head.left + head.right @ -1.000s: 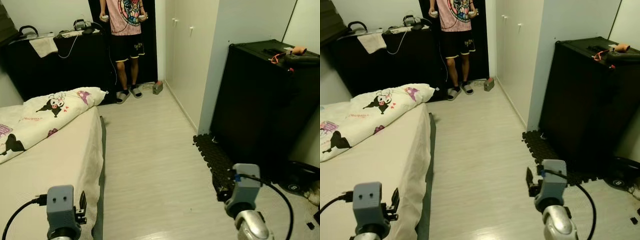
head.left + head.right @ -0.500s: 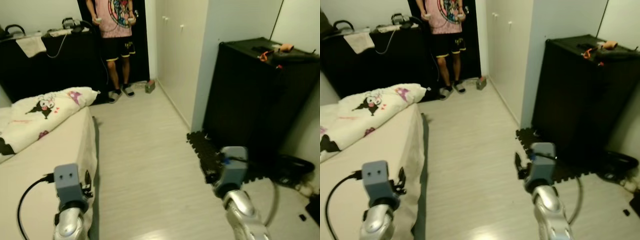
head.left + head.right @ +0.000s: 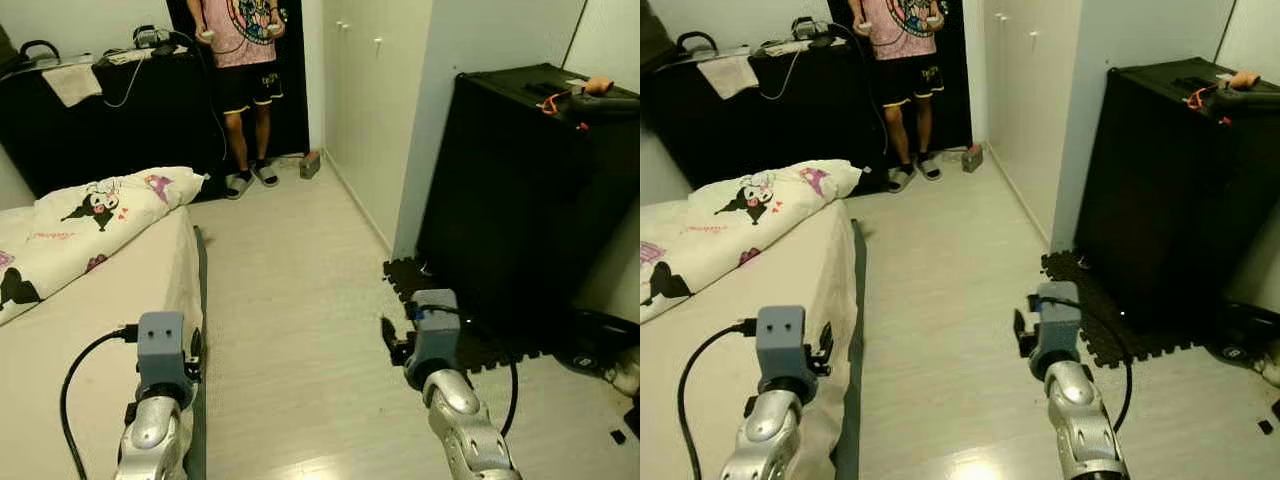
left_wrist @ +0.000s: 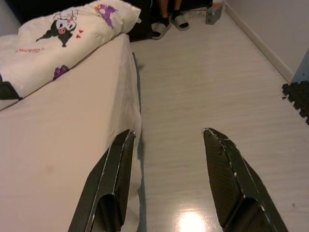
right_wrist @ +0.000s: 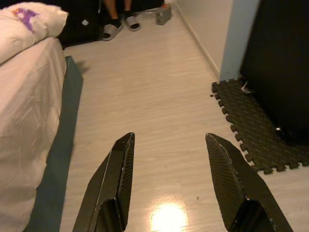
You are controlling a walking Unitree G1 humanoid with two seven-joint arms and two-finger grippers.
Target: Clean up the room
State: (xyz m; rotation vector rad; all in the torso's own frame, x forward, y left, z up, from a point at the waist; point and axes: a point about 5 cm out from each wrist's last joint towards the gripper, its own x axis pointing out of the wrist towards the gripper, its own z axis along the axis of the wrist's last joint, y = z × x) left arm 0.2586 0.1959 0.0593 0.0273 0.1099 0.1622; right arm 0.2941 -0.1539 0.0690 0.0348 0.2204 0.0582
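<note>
A bedroom seen from the robot's head, looking down a pale wood floor (image 3: 290, 300). On the left, a bed (image 3: 90, 340) with a cream sheet; a white duvet (image 3: 95, 215) printed with cartoon figures lies bunched at its far end. On the right, a tall black cabinet (image 3: 520, 190) stands against the wall, with small items on top, too small to make out. Black foam mats (image 3: 450, 310) lie on the floor at its foot. At the far end a person (image 3: 240, 60) in a pink shirt, black shorts and slippers stands holding a controller in each hand, beside a dark table (image 3: 100, 110) carrying a cloth and cables.

Both arms are raised in the near foreground – the left tool (image 4: 166, 140) hangs over the bed's edge, its two black fingers wide apart and holding nothing. The right tool (image 5: 169, 145) is over bare floor, near the foam mats, its fingers also wide apart and empty
</note>
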